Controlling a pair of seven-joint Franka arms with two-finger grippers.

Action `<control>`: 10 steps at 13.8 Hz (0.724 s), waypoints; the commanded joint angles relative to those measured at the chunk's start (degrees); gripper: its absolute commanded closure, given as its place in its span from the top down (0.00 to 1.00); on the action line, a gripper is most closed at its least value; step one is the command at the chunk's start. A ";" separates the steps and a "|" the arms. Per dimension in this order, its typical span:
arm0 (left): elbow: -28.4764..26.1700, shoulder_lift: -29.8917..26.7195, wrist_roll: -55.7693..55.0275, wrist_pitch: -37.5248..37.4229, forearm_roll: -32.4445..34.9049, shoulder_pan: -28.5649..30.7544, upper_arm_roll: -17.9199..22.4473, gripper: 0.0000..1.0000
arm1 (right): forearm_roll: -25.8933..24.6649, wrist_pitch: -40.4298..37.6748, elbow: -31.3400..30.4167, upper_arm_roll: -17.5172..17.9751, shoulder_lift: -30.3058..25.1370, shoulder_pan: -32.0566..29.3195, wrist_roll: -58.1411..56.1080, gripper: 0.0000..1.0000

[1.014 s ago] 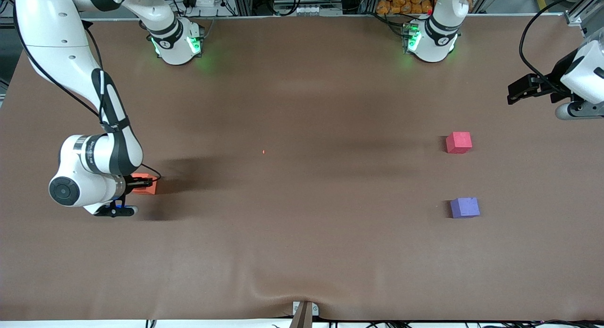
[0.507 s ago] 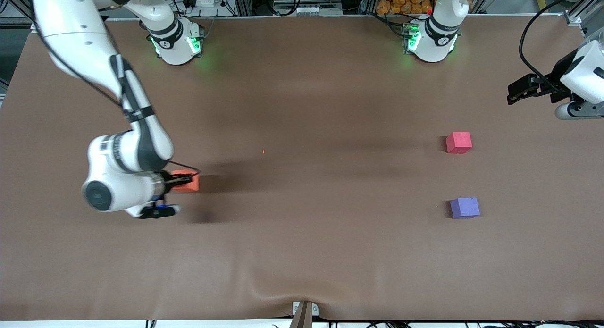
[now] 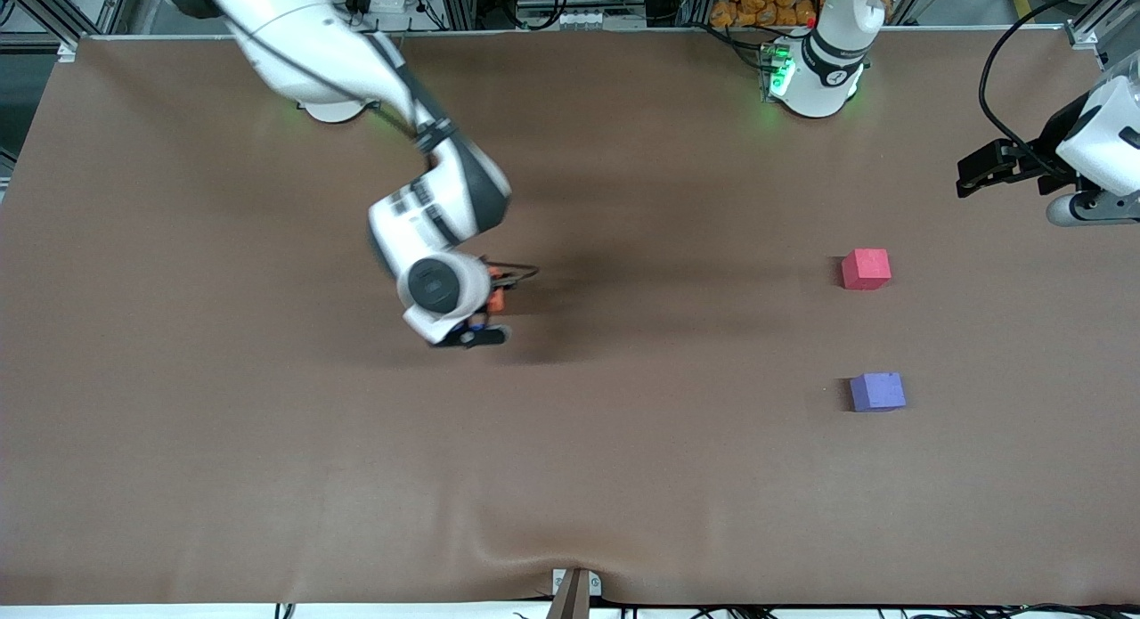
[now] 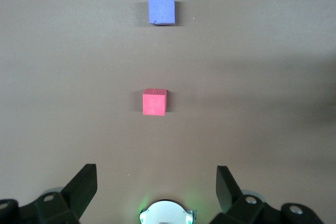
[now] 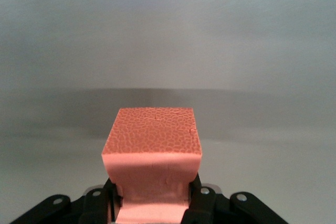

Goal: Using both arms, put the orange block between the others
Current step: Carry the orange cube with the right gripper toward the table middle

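My right gripper (image 3: 495, 300) is up in the air over the middle of the table, shut on the orange block (image 3: 496, 299), which is mostly hidden under the wrist. In the right wrist view the orange block (image 5: 152, 153) is squeezed between the two black fingers (image 5: 201, 203). The pinkish-red cube (image 3: 866, 269) and the purple cube (image 3: 877, 392) sit on the table toward the left arm's end, the purple one nearer the front camera. The left gripper (image 3: 980, 169) waits open and empty above that end; its wrist view shows the pinkish-red cube (image 4: 155, 102) and the purple cube (image 4: 161, 10).
The brown mat (image 3: 623, 476) covers the whole table. The left arm's base (image 3: 815, 76) glows green at the table's edge. A small bracket (image 3: 574, 588) sticks up at the edge nearest the front camera.
The right arm has carried the orange block from its own end of the table to over the middle, toward the two cubes. The left arm has not moved.
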 commanded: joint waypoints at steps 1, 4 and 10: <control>0.02 -0.21 0.04 0.28 0.36 0.15 -0.27 1.00 | 0.41 3.58 1.88 -0.74 3.74 2.93 4.24 0.00; 0.02 -0.21 -0.04 0.28 0.36 0.24 -0.27 1.00 | 0.32 6.57 1.79 -0.83 5.94 4.62 7.06 0.12; -0.07 -0.12 0.04 0.28 0.36 0.07 -0.27 1.00 | 0.14 6.86 5.28 -1.00 5.68 3.30 8.04 1.00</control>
